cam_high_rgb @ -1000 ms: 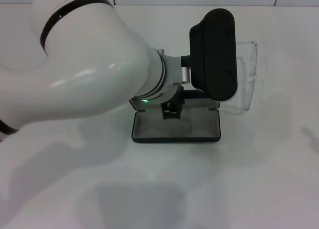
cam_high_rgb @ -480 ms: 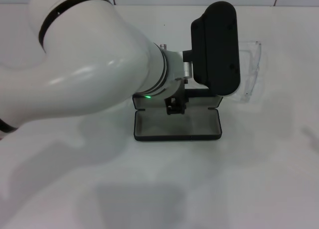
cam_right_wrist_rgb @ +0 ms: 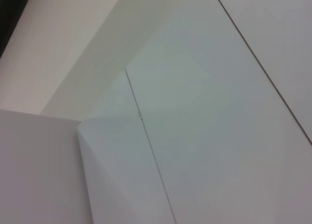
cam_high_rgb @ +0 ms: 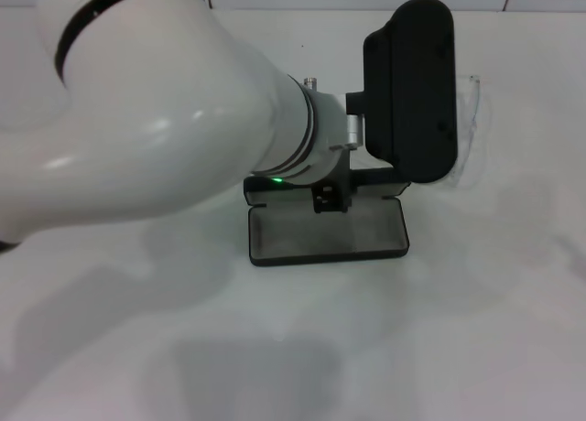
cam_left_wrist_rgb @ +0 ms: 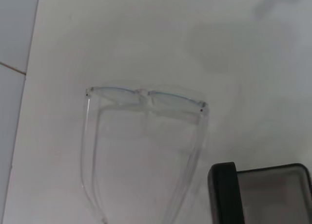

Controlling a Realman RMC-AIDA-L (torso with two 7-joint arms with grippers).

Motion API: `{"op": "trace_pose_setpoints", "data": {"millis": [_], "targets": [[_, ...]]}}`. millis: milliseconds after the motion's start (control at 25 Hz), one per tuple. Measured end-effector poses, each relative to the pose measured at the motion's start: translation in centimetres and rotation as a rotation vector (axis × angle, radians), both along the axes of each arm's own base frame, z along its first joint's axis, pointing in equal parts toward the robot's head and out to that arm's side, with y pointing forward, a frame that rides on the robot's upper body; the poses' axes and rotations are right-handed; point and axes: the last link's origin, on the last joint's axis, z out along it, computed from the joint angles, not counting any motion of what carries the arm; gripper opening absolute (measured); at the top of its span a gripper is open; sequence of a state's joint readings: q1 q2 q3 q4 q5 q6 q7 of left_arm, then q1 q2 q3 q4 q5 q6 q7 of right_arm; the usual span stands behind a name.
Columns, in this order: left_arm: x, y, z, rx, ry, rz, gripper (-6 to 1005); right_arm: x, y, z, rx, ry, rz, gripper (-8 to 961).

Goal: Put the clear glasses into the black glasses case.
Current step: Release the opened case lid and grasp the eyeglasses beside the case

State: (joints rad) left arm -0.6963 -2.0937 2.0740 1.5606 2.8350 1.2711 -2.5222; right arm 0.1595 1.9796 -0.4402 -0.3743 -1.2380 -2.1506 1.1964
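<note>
Centrally in the head view, the black glasses case (cam_high_rgb: 330, 233) lies open on the white table (cam_high_rgb: 458, 329), its grey-lined tray facing up and its raised lid mostly hidden behind the arm. The left arm (cam_high_rgb: 165, 119), large and white, fills the upper left of the frame and reaches toward the centre; its black wrist block (cam_high_rgb: 410, 91) stands in the upper right-centre, above the far right corner of the case. The left gripper shows below the arm, over the back edge of the tray, but whether its fingers are spread or pressed together cannot be told. The clear glasses (cam_high_rgb: 472, 119) show only as a transparent edge just right of the block, resting on the table beyond the case.

From the left wrist view, the clear glasses (cam_left_wrist_rgb: 146, 136) lie flat on the table (cam_left_wrist_rgb: 243, 48) in the centre of the frame, arms unfolded and running toward the lower edge. A corner of the black glasses case (cam_left_wrist_rgb: 263, 195) appears at lower right, just beside one arm of the glasses.

The right wrist view shows only pale wall panels (cam_right_wrist_rgb: 195, 87); the right gripper is not seen.
</note>
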Motion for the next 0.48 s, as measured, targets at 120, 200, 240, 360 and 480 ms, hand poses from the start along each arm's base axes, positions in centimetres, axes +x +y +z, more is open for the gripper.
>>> {"op": "trace_pose_setpoints", "data": {"millis": [120,200,240,360,480], "targets": [[0.4,-0.4,0.3,-0.006,0.001,-0.005,423,0.0,0.1,0.1,0.000,-0.002,0.001,827],[0.5,-0.7,0.5,-0.010,-0.004,-0.012,440,0.0,0.1,0.1,0.000,-0.003,0.002,827],[0.6,-0.9,0.6,-0.013,-0.006,-0.017,449,0.0,0.1,0.1,0.001,-0.004,0.003,827],[0.8,-1.4,1.0,-0.020,-0.011,-0.025,449,-0.1,0.3,0.3,-0.003,-0.008,0.005,827],[1.2,-1.9,1.4,-0.026,-0.020,-0.035,449,0.0,0.9,0.7,-0.032,-0.015,0.001,827]]}}
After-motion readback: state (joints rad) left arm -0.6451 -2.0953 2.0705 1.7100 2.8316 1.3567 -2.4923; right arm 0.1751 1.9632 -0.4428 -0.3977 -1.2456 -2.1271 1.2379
